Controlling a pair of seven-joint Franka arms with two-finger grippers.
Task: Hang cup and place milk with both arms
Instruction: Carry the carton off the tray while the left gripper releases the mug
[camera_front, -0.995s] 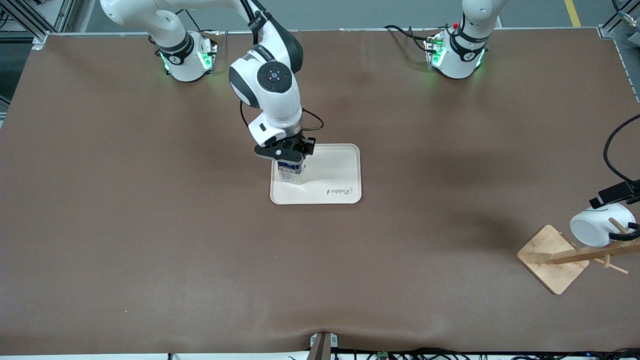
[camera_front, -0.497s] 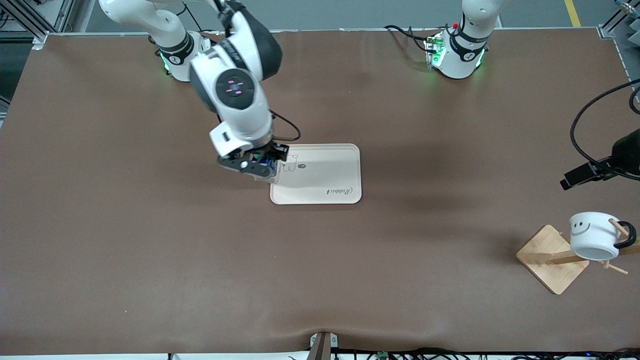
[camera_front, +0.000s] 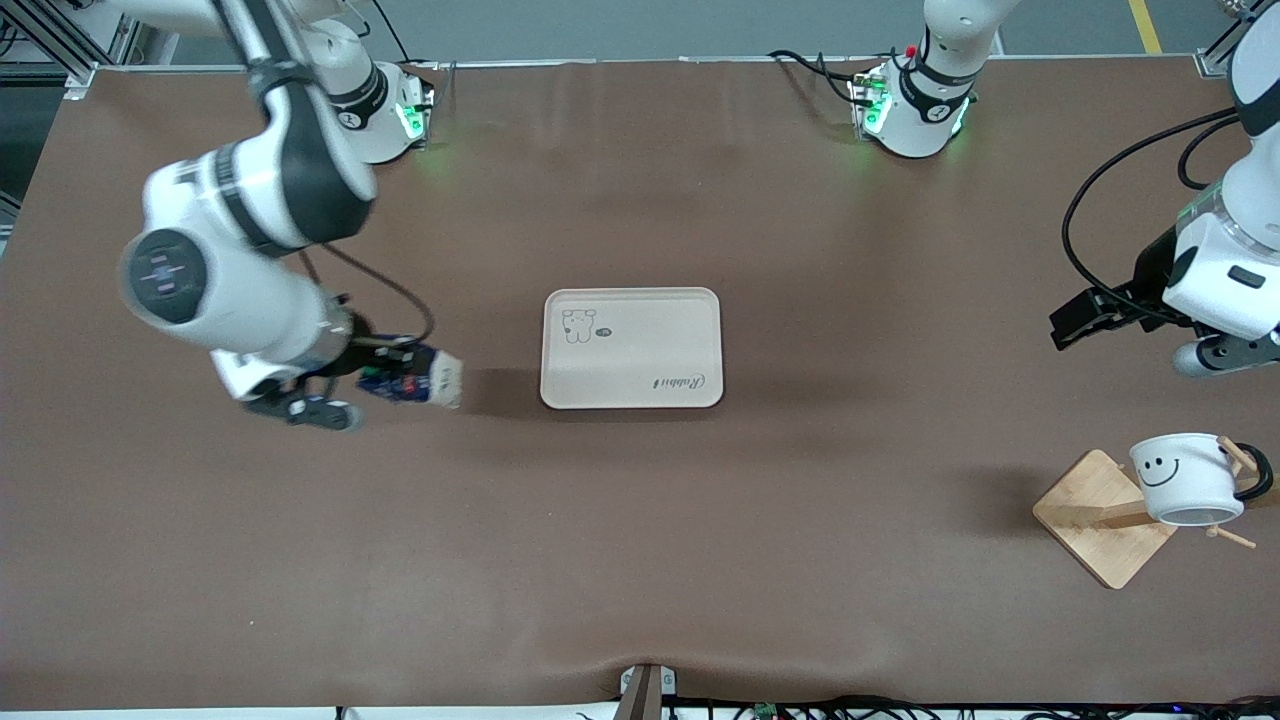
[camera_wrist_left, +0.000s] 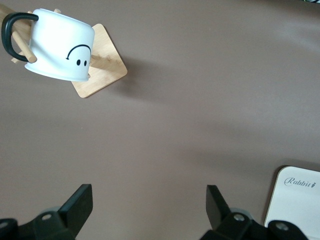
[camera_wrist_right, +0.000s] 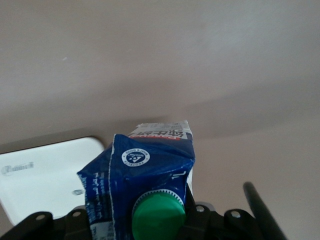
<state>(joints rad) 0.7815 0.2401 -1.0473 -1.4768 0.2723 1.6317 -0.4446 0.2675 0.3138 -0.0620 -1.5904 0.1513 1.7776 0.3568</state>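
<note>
The milk (camera_front: 412, 378), a dark blue carton with a green cap (camera_wrist_right: 159, 215), is upright in my right gripper (camera_front: 375, 378), which is shut on it. It hangs over the bare table beside the cream tray (camera_front: 630, 348), toward the right arm's end. The cup (camera_front: 1185, 478), white with a black smiley and a black handle, hangs on a peg of the wooden rack (camera_front: 1100, 515). My left gripper (camera_front: 1075, 325) is open and holds nothing, raised over the table beside the rack. The left wrist view shows the cup (camera_wrist_left: 60, 45) apart from its fingers (camera_wrist_left: 80, 205).
The tray (camera_wrist_right: 45, 180) has nothing on it but its printed drawing and lettering; its corner (camera_wrist_left: 297, 200) also shows in the left wrist view. The rack's base (camera_wrist_left: 102, 75) stands near the left arm's end of the table. Black cables loop from the left arm.
The right arm lifted the milk off the tray, swung it toward its own end of the table and kept it upright. The left gripper drew up and away from the cup, which now hangs free.
</note>
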